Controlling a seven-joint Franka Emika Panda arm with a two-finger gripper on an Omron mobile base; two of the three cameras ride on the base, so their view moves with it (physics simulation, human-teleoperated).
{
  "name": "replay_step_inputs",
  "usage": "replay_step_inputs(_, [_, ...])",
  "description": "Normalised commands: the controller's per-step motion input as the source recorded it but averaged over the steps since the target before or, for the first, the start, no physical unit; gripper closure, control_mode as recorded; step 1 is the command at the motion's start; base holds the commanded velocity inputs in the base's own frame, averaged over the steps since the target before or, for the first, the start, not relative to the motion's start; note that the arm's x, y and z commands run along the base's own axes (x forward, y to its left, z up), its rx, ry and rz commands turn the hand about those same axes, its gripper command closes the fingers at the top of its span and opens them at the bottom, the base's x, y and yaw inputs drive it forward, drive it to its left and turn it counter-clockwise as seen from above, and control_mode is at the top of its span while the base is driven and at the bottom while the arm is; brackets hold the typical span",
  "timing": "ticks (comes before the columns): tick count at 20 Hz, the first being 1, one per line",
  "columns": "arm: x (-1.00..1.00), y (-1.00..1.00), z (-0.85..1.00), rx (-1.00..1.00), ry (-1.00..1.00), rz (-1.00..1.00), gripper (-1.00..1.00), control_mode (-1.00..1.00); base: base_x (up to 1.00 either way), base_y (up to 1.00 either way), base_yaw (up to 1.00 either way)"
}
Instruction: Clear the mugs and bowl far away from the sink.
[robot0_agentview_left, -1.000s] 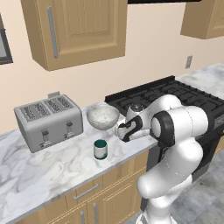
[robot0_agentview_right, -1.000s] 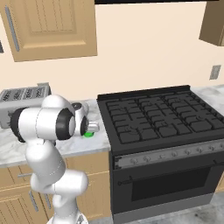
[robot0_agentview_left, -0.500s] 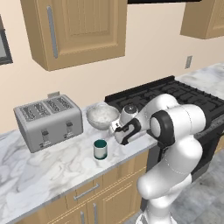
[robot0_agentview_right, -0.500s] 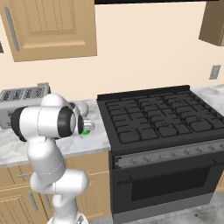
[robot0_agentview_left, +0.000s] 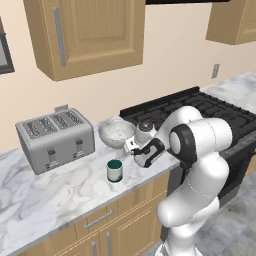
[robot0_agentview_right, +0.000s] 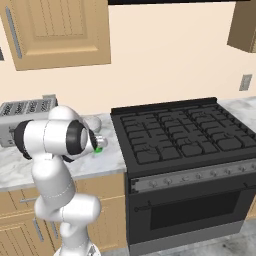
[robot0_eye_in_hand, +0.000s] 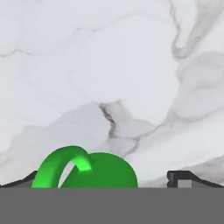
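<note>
Green mug (robot0_eye_in_hand: 87, 170) now further left with gripper (robot0_eye_in_hand: 105, 181)

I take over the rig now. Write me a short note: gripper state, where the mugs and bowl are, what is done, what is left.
Gripper: low over the marble counter, the green mug between its fingertips; whether it grips, I cannot tell.
Teal mug: upright on the counter, in front of the bowl.
Bowl: at the back of the counter, beside the stove.
Done: no sink in view, so clearance cannot be judged.
Left: probably confirm the grip on the green mug, then place it.
</note>
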Motion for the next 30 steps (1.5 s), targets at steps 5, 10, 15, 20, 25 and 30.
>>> replay_step_inputs(5, [-0.14,0.00,-0.11,-0.06,-0.14,-0.12,-1.00,-1.00,0.00,0.00,0.00])
replay_step_inputs(10, [-0.08,0.00,0.00,0.00,-0.08,-0.18,-1.00,-1.00,0.00,0.00,0.00])
replay_step_inputs(15, [-0.07,0.00,0.03,0.01,0.00,-0.17,-1.00,-1.00,0.00,0.00,0.00])
replay_step_inputs(20, [-0.03,0.00,0.35,0.06,0.02,-0.03,-1.00,-1.00,0.00,0.00,0.00])
replay_step_inputs(25, [-0.17,0.00,0.69,0.08,0.00,0.01,-1.00,-1.00,0.00,0.00,0.00])
replay_step_inputs(30, [-0.10,0.00,0.97,0.13,0.00,0.05,-1.00,-1.00,0.00,0.00,0.00])
